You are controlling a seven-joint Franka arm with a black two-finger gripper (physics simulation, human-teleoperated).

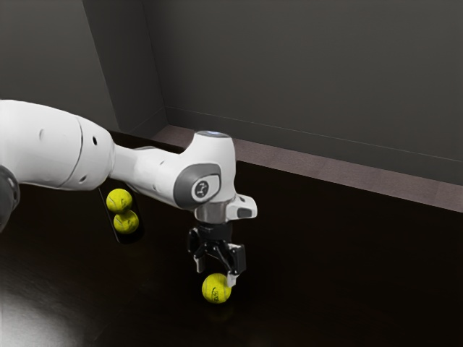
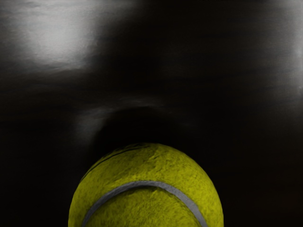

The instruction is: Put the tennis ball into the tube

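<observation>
The gripper (image 1: 216,272), fingers apart, is well away from the tube (image 1: 132,239), as is the loose ball (image 1: 216,289) beneath; closing too high could squeeze the ball out, rolling it farther off.

- Plain dark-grey back wall (image 1: 311,65), from 12 to 3 o'clock in the exterior view.
- Paler grey wall section (image 1: 43,58) at 10 to 11 o'clock, with a darker side face (image 1: 123,58) slanting to the back wall's corner.
- Grey skirting board (image 1: 289,143) along the back wall's foot.
- Strip of mauve-brown floor (image 1: 325,168) between skirting and counter, running down toward 3 o'clock.
- Near-black, glossy counter (image 1: 347,275) from 3 round to 9 o'clock; pale gleam (image 1: 29,314) at 8 o'clock.
- Soft gleams on the counter in the wrist view.
</observation>
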